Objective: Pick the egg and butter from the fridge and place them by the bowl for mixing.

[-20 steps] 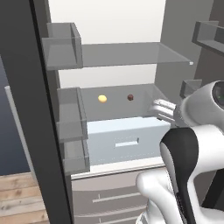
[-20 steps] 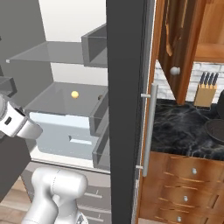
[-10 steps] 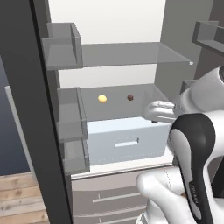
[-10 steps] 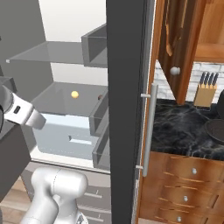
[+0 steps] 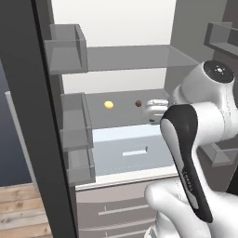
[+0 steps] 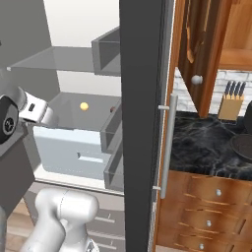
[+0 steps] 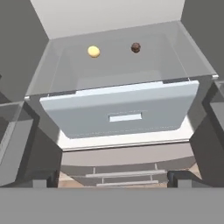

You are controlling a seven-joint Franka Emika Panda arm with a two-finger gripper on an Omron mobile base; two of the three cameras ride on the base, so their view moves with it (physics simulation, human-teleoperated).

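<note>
The fridge [image 5: 23, 116] stands open, showing its white inside. The egg [image 5: 109, 104], a small yellow ball, lies on the grey shelf above the pale blue drawer [image 5: 125, 148]. It shows again in the right base view and the hand view. My gripper [image 5: 154, 111] hovers at the right front of that shelf, apart from the egg. Its jaws stand wide open and hold nothing, as the gripper [image 7: 111, 179] shows. The butter is out of view. A dark round rim at the counter's right edge looks like the bowl [image 6: 242, 146].
A small dark brown ball [image 7: 135, 47] lies right of the egg. Door bins [image 5: 69, 51] line the left side. The dark fridge door [image 6: 142, 123] with its silver handle [image 6: 169, 142] stands between the fridge and the counter. A knife block [image 6: 230, 101] stands at the counter's back.
The arm has folded forward and carried the hand a little left, toward the shelf's front. The jaws stay open. Egg and brown ball have not moved.
</note>
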